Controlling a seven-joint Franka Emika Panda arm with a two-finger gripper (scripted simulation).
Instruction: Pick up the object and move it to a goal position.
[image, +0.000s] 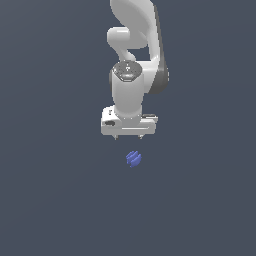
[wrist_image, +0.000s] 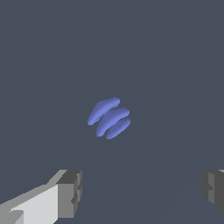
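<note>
2 grey fingertips (wrist_image: 70, 192) of my white pincer (image: 128, 136) spread open, above the small blue-violet striped lump (image: 133, 159), not touching.

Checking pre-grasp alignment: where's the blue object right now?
In the exterior view the blue object lies on the grey floor just below the open gripper, untouched and slightly toward the exterior view's right.

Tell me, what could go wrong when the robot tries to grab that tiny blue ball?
The blue lump is much smaller than the gripper, so the wide-open fingers might close a bit off-centre and miss it. It is also roundish, so a nudge from one finger could make it roll away before both touch it. In the wrist view, the lump sits ahead of the fingers, not between them, so the gripper probably needs to line up before going down.
</note>
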